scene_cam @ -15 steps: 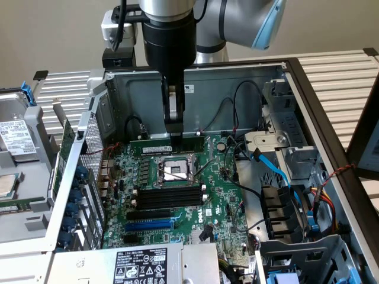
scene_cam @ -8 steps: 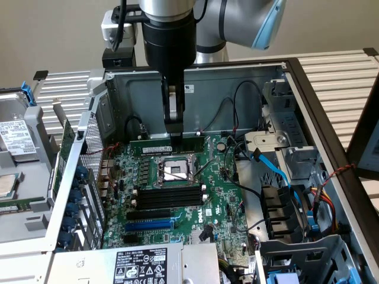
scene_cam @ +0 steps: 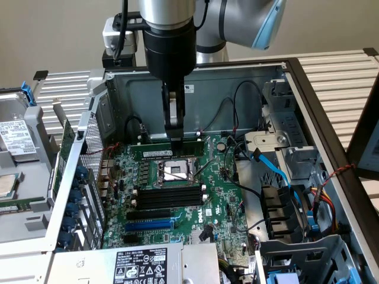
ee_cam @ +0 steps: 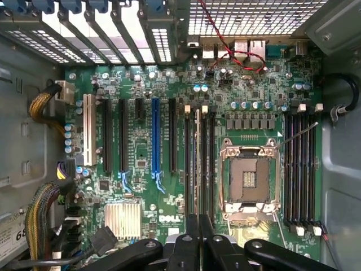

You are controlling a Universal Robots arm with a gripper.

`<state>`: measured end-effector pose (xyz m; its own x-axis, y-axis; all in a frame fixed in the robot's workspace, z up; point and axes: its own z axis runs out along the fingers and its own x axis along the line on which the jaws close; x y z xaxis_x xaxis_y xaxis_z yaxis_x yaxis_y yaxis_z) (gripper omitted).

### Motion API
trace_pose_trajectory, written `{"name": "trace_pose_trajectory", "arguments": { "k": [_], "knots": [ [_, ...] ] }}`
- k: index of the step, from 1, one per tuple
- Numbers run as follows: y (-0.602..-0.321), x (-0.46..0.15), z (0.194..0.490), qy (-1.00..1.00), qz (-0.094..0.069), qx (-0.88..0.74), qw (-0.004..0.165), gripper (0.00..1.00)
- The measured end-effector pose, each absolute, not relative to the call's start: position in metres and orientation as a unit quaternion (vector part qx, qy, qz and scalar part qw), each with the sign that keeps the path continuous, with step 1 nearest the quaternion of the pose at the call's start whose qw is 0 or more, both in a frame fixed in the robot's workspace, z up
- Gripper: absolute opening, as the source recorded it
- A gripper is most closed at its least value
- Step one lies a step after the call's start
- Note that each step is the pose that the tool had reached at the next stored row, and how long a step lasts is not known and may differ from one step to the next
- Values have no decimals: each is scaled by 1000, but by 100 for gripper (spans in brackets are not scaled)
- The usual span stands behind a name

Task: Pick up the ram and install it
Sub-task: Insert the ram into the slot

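**Exterior view.** The gripper (scene_cam: 175, 141) reaches straight down into the open case (scene_cam: 237, 77), its fingers closed on the ram (scene_cam: 190, 147) at about mid-length. The ram is held level and on edge (long edge down), running across the view from left to right above the board (scene_cam: 222, 198). From this angle it appears just beyond the socket (scene_cam: 173, 171). The black slots (scene_cam: 169, 198) lie on the socket's near side, and the blue slot (scene_cam: 151, 225) lies nearer again.

**Wrist view.** The gripper (ee_cam: 198, 223) clamps the ram (ee_cam: 197, 164), seen edge-on as a thin pale line. The ram runs parallel to the black slots (ee_cam: 188, 158) and lies over that bank, between the blue slot (ee_cam: 155, 135) and the socket (ee_cam: 248, 178). Whether it touches a slot cannot be told. A second bank (ee_cam: 299, 169) flanks the socket's other side, well apart from the ram.
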<state>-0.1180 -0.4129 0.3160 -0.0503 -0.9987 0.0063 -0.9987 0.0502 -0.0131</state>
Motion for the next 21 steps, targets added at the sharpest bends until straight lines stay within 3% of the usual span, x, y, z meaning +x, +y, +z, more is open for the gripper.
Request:
{"name": "trace_pose_trajectory", "arguments": {
  "k": [21],
  "knots": [
    [-414, -118, 292, 725, -8, -689, -6, 12]
  ]
}}
